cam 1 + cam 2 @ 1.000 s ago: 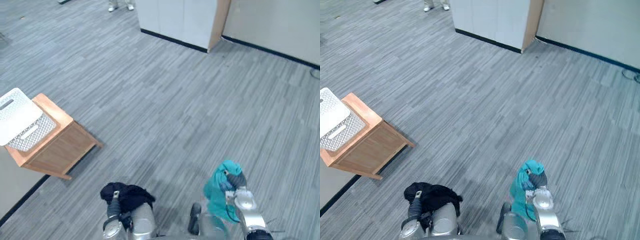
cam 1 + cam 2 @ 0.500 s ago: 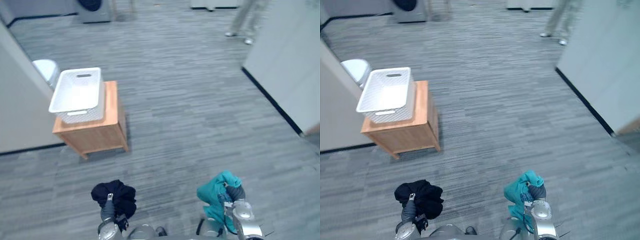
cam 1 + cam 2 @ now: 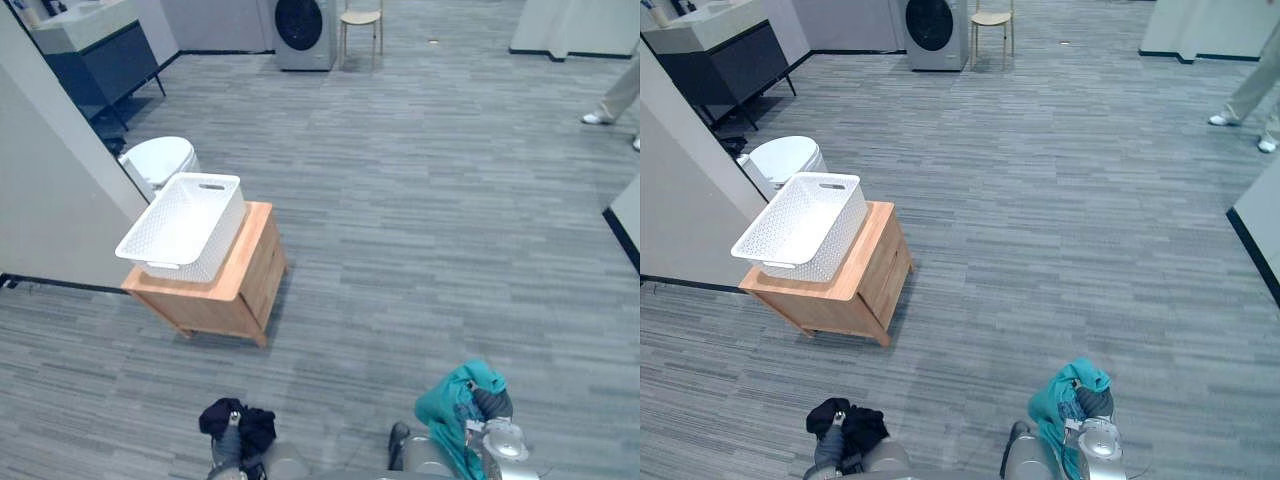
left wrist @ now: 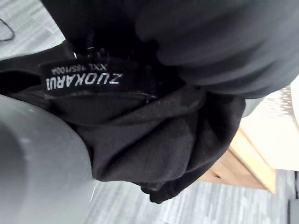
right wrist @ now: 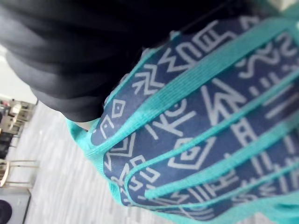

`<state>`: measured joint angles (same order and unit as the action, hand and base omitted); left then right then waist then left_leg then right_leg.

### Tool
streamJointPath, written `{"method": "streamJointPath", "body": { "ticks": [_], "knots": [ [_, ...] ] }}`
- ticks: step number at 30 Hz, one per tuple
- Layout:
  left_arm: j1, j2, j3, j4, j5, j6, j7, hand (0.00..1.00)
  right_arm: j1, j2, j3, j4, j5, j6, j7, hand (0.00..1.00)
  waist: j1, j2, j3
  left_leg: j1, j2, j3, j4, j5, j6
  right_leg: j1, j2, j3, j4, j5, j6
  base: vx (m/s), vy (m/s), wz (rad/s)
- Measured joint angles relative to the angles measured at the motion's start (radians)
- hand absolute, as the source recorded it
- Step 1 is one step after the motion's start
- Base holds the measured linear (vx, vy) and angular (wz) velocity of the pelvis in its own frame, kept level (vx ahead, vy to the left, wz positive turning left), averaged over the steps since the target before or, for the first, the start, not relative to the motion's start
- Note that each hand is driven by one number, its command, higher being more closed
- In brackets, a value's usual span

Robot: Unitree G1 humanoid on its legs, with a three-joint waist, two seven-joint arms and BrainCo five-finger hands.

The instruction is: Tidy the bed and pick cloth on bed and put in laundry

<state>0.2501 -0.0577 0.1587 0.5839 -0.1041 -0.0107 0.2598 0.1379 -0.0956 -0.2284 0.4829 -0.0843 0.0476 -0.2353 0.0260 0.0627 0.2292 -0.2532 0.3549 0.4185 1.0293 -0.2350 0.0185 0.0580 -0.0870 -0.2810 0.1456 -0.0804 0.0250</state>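
The view has been swung onto the white basket (image 3: 183, 222). A black cloth (image 3: 255, 425) is gripped by the left hand (image 3: 231, 432), a teal cloth (image 3: 445, 405) by the right hand (image 3: 492, 403).

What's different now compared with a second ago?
The whole robot swung round, so the white basket on its wooden cabinet now sits ahead to the left. The left hand keeps gripping the black cloth, and the right hand the teal cloth, as before.

Bare grey floor (image 3: 420, 260) lies open straight ahead. Off to the left a wooden cabinet (image 3: 225, 290) stands near the wall (image 3: 50, 200), with an open-topped white basket (image 3: 185, 225) on it. A person's legs (image 3: 620, 100) stand far right, well apart.
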Motion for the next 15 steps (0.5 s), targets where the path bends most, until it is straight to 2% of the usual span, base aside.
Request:
{"method": "streamJointPath", "body": {
  "ticks": [1,2,3,4,5,6,7,8,9,10,11,12,13,14,15],
  "knots": [
    [-0.008,0.000,0.000,-0.006,0.000,0.000,-0.003,1.00,-0.008,0.000,-0.010,0.001,0.000,0.001,0.001,1.00,-0.001,0.002,0.000,-0.016,-0.030,0.089,-0.184,0.003,-0.005,0.031,-0.002,-0.016,-0.031,-0.009,0.009,0.52,-0.003,0.07],
    [-0.010,-0.001,0.000,-0.020,0.000,0.000,-0.010,1.00,-0.006,-0.002,-0.017,0.002,0.000,0.002,0.001,1.00,-0.004,0.002,0.000,-0.009,-0.056,0.198,-0.383,0.017,-0.026,0.070,-0.003,-0.045,-0.059,-0.019,0.018,0.54,0.024,0.26],
    [-0.012,-0.001,0.000,-0.028,0.001,0.000,-0.015,1.00,-0.006,0.000,-0.029,0.002,-0.001,0.003,0.001,1.00,-0.008,0.002,0.000,-0.006,-0.071,0.257,-0.482,0.027,-0.041,0.095,-0.003,-0.062,-0.073,-0.024,0.032,0.55,0.067,0.54],
    [-0.017,-0.001,-0.003,-0.039,0.002,0.001,-0.020,1.00,-0.006,0.004,-0.049,0.002,-0.003,0.004,0.001,1.00,-0.011,0.000,-0.001,0.019,-0.114,0.358,-0.678,0.056,-0.072,0.134,-0.003,-0.102,-0.092,-0.041,0.056,0.55,0.085,0.54],
    [-0.017,-0.001,-0.003,-0.054,0.003,0.003,-0.020,1.00,-0.004,-0.001,-0.050,0.003,-0.005,0.004,0.000,1.00,-0.008,-0.002,-0.004,0.025,-0.129,0.412,-0.752,0.058,-0.072,0.167,0.002,-0.119,-0.105,-0.056,0.080,0.68,0.143,0.45],
    [-0.015,-0.001,0.002,-0.063,0.003,0.003,-0.019,1.00,0.001,0.001,-0.048,0.003,-0.006,0.004,0.002,1.00,0.000,-0.014,-0.008,0.031,-0.132,0.419,-0.721,0.089,0.018,0.201,-0.010,-0.131,-0.077,-0.083,0.116,0.59,0.152,0.25],
    [-0.011,-0.001,0.001,-0.061,0.006,0.006,-0.019,1.00,0.003,0.003,-0.047,0.003,-0.008,0.004,0.003,1.00,0.004,-0.019,-0.014,0.034,-0.142,0.421,-0.713,0.106,0.051,0.198,-0.024,-0.132,-0.027,-0.093,0.132,0.62,0.235,0.40],
    [-0.007,-0.001,-0.001,-0.060,0.015,0.010,-0.020,1.00,0.006,0.012,-0.046,0.003,-0.011,0.003,0.003,1.00,-0.003,-0.035,-0.023,0.065,-0.172,0.406,-0.720,0.099,0.101,0.146,-0.085,-0.129,0.161,-0.112,0.162,0.64,0.315,0.53],
    [-0.009,0.006,0.001,-0.065,0.022,0.007,-0.018,1.00,0.006,0.023,-0.045,0.003,-0.015,0.002,0.003,1.00,-0.008,-0.056,-0.027,0.099,-0.220,0.388,-0.742,0.077,0.135,0.036,-0.173,-0.105,0.465,-0.078,0.150,0.74,0.391,0.77],
    [-0.017,0.020,0.000,-0.064,0.026,0.008,-0.015,1.00,0.003,0.046,-0.045,0.004,-0.017,0.002,0.006,1.00,-0.017,-0.083,-0.025,0.128,-0.262,0.350,-0.759,0.066,0.153,-0.057,-0.238,-0.069,0.685,0.016,0.110,0.61,0.311,0.94],
    [-0.029,0.036,-0.005,-0.063,0.028,0.014,-0.014,1.00,0.010,0.067,-0.041,0.006,-0.022,0.002,0.010,1.00,-0.027,-0.107,-0.022,0.156,-0.296,0.307,-0.774,0.060,0.156,-0.127,-0.270,-0.039,0.858,0.018,0.090,0.47,0.195,1.09],
    [-0.036,0.042,-0.013,-0.062,0.028,0.016,-0.012,1.00,0.012,0.077,-0.036,0.012,-0.025,0.003,0.017,1.00,-0.035,-0.110,-0.018,0.182,-0.310,0.275,-0.787,0.059,0.155,-0.153,-0.272,-0.032,0.922,0.008,0.081,0.51,0.148,1.48],
    [-0.037,0.043,-0.038,-0.063,0.030,0.019,-0.008,1.00,0.019,0.091,-0.022,0.015,-0.027,0.003,0.023,1.00,-0.052,-0.095,-0.010,0.251,-0.325,0.212,-0.821,0.059,0.153,-0.191,-0.251,-0.032,0.947,-0.031,0.051,0.66,0.151,1.70],
    [-0.038,0.043,-0.050,-0.063,0.036,0.019,-0.004,1.00,0.028,0.091,-0.001,0.015,-0.027,0.002,0.024,1.00,-0.062,-0.072,0.001,0.313,-0.328,0.143,-0.854,0.059,0.151,-0.227,-0.207,-0.025,0.891,-0.090,0.059,0.65,0.118,1.69],
    [-0.044,0.043,-0.055,-0.063,0.037,0.019,-0.001,1.00,0.027,0.092,0.006,0.011,-0.027,0.001,0.024,1.00,-0.069,-0.068,0.001,0.334,-0.328,0.108,-0.866,0.060,0.149,-0.252,-0.183,-0.011,0.835,-0.116,0.062,0.72,0.007,1.70]
  ]
}}
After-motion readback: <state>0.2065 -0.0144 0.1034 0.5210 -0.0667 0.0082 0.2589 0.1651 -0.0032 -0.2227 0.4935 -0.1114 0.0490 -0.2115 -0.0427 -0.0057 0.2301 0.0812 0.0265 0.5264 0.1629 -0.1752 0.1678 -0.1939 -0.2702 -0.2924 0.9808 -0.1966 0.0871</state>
